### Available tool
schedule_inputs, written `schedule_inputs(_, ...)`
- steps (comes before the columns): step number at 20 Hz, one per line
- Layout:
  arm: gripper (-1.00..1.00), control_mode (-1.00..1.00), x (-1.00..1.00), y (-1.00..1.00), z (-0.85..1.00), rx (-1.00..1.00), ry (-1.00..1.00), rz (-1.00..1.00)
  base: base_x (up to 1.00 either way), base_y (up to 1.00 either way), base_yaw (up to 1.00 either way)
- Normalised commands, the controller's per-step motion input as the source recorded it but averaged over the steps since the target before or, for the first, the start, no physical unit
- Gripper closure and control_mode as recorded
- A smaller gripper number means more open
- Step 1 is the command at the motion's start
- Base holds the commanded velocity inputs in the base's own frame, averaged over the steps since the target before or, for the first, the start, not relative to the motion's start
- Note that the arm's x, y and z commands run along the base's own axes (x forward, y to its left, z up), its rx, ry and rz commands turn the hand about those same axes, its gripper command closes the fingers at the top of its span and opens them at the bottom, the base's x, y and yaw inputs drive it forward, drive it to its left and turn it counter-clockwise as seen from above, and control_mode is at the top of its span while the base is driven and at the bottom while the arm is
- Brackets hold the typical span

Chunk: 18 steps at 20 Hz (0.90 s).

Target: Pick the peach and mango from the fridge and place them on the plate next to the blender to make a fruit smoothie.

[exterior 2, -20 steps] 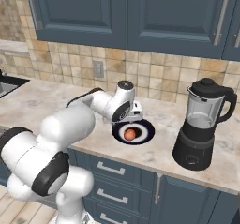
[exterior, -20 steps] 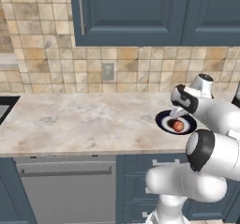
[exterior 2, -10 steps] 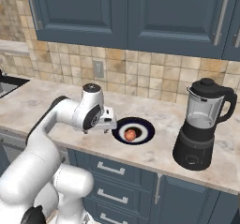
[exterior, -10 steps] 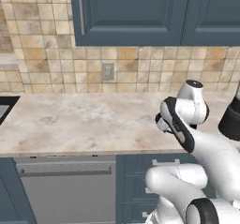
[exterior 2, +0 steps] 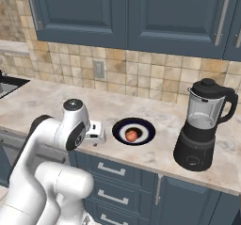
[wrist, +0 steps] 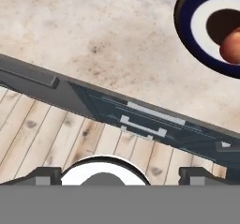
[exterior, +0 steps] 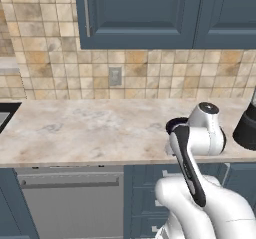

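My gripper point(exterior 2: 96, 133) sits at the near edge of the counter point(exterior 2: 52, 97), just left of the plate point(exterior 2: 146, 135) and apart from it; in the right base view I see only its pale block and cannot tell whether the fingers are spread or pressed together. In the hand view the two dark fingertips point(wrist: 44, 175) barely rise at the bottom, well apart, with nothing between them that I can see — I still will not call the state from that. That view looks down over the counter's front edge: marble top above, dark drawer fronts point(wrist: 140, 120) running across, a wooden floor point(wrist: 42, 134) below, and the plate point(wrist: 187, 35) at the upper right. On the plate lies one round reddish-orange fruit, the peach point(exterior 2: 131, 135), resting in the paler inner ring — I see it in the hand view too point(wrist: 230, 47). The blender point(exterior 2: 203, 125) stands to the right of the plate, near it but not touching, upright with its lid on. Behind everything runs a tan tiled wall point(exterior 2: 141, 73) with a socket point(exterior 2: 98, 69), and dark blue cabinets point(exterior 2: 141, 12) hang above.
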Motion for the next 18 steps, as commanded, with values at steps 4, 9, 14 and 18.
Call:
schedule_inputs(4, -1.0, -1.0, -0.24, 0.19, -0.08, -0.07, -0.08, 0.0, 0.0, 0.0, 0.0)
schedule_inputs(9, -1.0, 1.0, 0.0, 0.0, 0.0, 0.0, 0.0, 0.0, -0.88, 0.65, 0.26)
schedule_inputs(14, -1.0, 1.0, 0.0, 0.0, 0.0, 0.0, 0.0, 0.0, -0.41, 0.82, 0.59)
schedule_inputs(18, -1.0, 1.0, 0.0, 0.0, 0.0, 0.0, 0.0, 0.0, -0.21, 0.77, 0.72)
